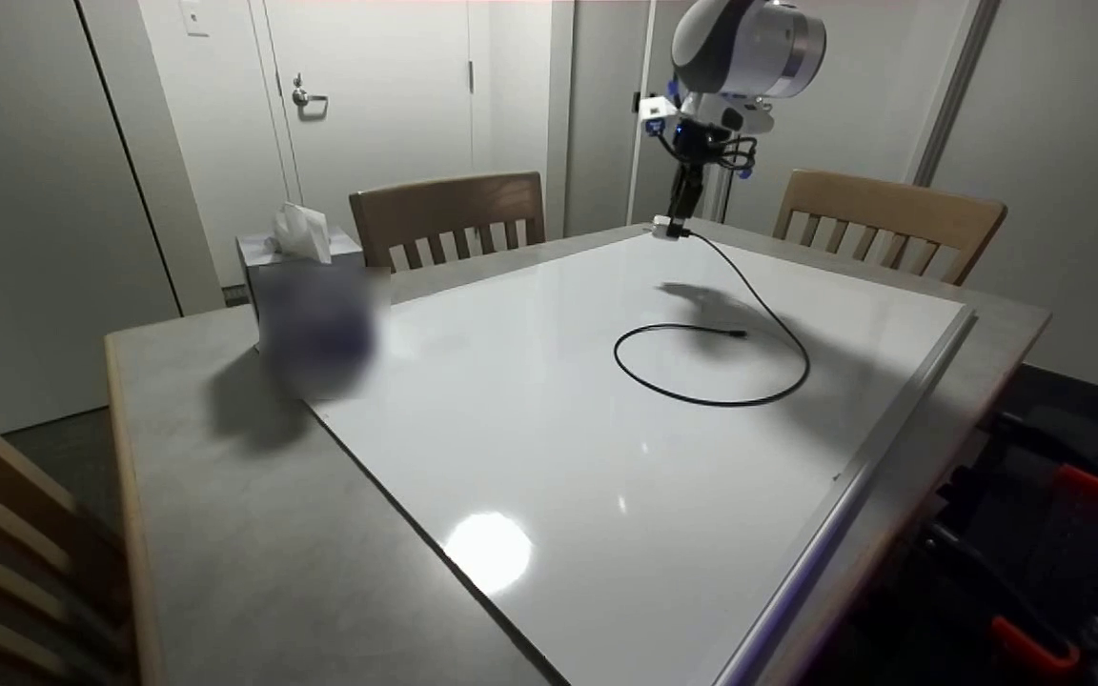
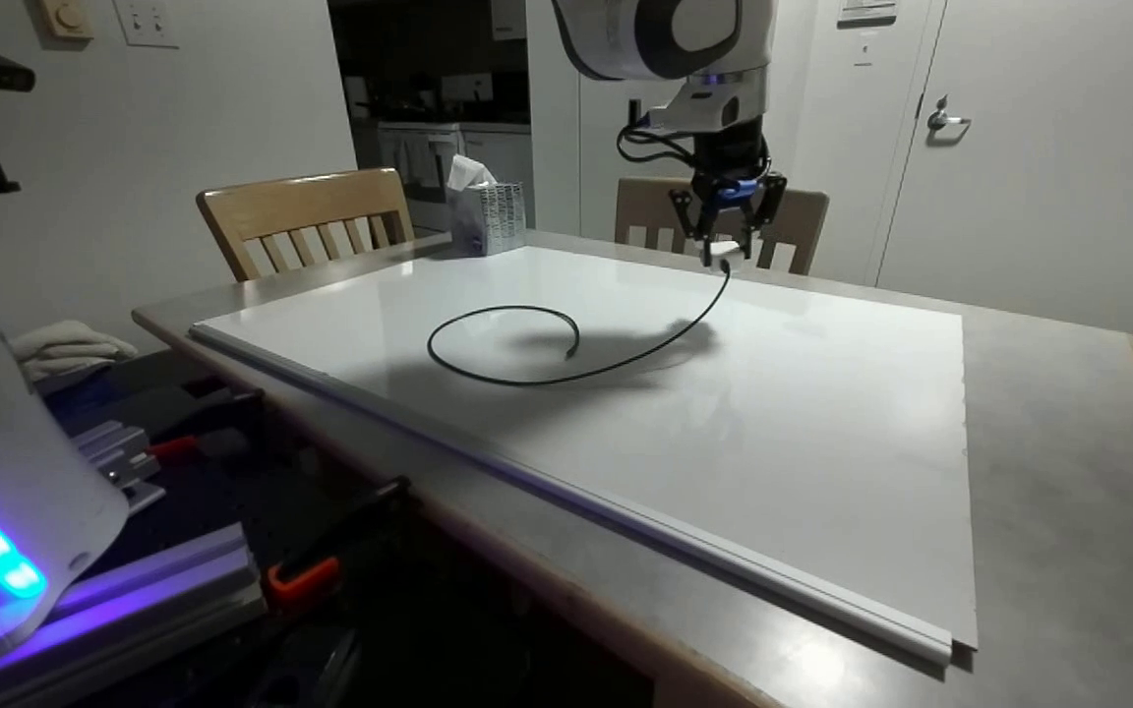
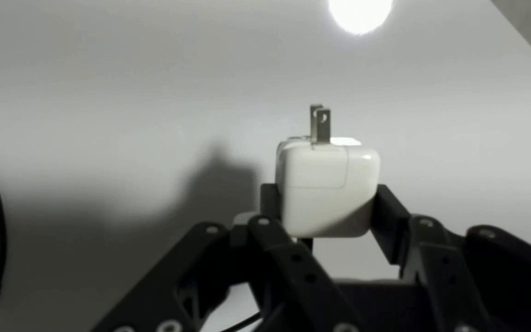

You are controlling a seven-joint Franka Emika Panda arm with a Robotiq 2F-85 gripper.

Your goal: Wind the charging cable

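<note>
In an exterior view, the gripper (image 2: 727,257), near two o'clock, holds up one end of the charging cable (image 2: 527,383), which curls around nine on the white board (image 2: 803,433). In an exterior view, the loose end (image 1: 738,333) lies at five o'clock from the gripper. In the wrist view, fingers (image 3: 389,223) grip the white plug (image 3: 325,189), prongs (image 3: 323,128) toward twelve; the half-hidden cable seems to join at six.

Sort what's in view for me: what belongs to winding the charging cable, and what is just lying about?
Belongs to the job:
black charging cable, mostly in a loose open loop on the whiteboard
white two-prong power adapter, attached to the cable
gripper, closed on the adapter

Just lying about:
tissue box, near the whiteboard's edge
wooden slat-back chairs
folded whitish cloth
</note>
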